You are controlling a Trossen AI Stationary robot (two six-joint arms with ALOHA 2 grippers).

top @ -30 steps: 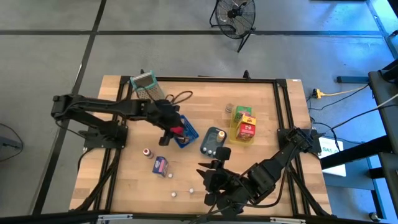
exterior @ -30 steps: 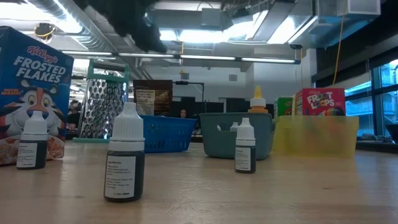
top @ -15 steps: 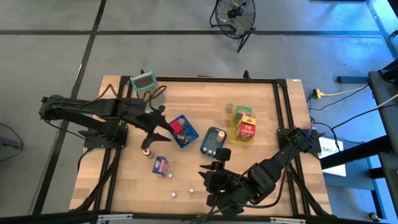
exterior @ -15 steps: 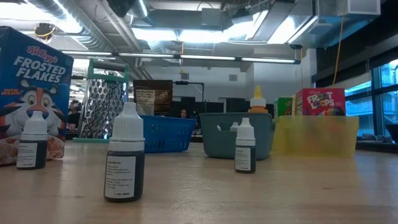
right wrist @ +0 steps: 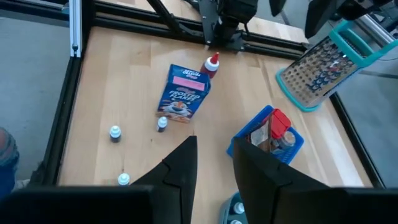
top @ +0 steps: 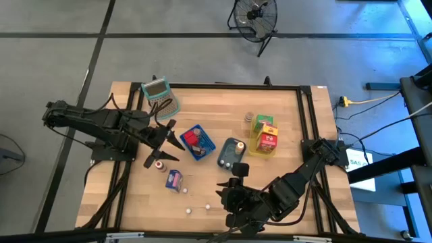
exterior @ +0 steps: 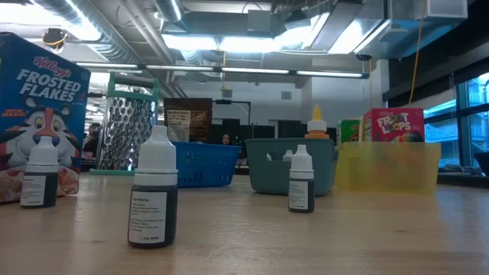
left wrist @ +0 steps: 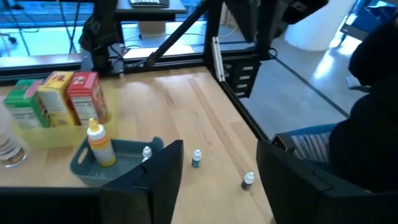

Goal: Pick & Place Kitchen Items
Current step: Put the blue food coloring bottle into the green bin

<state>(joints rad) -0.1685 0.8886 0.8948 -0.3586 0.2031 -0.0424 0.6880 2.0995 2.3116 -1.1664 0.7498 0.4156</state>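
— Wooden tabletop [top: 209,108] first: how many baskets stand on it?

— Three: one blue mesh basket [top: 204,150] near the middle with a red packet [top: 190,139] in it, one teal tray [top: 229,148] just beside it with little bottles inside, and one yellow tray [top: 260,148] further toward the right arm's side.

— And the boxes?

— The yellow tray holds three small upright cartons in the left wrist view, green [left wrist: 20,102], yellow [left wrist: 52,98] and red [left wrist: 84,94]. One blue Frosted Flakes cereal box [top: 174,179] stands upright on the boards, and one teal-framed metal grater [top: 160,94] lies at the far edge.

— Smaller things?

— One red-capped brown bottle [top: 160,165] stands next to the cereal box. Three tiny white-capped dropper bottles [top: 184,191] are scattered on the bare wood near the front edge.

— The grippers?

— The left gripper [top: 165,144] hangs high up near the red-capped bottle, between it and the blue basket, fingers spread fairly wide and holding nothing. The right gripper [top: 228,201] hangs high near the front edge, close to the dropper bottles, its fingers [right wrist: 183,163] set a narrow gap apart, empty.
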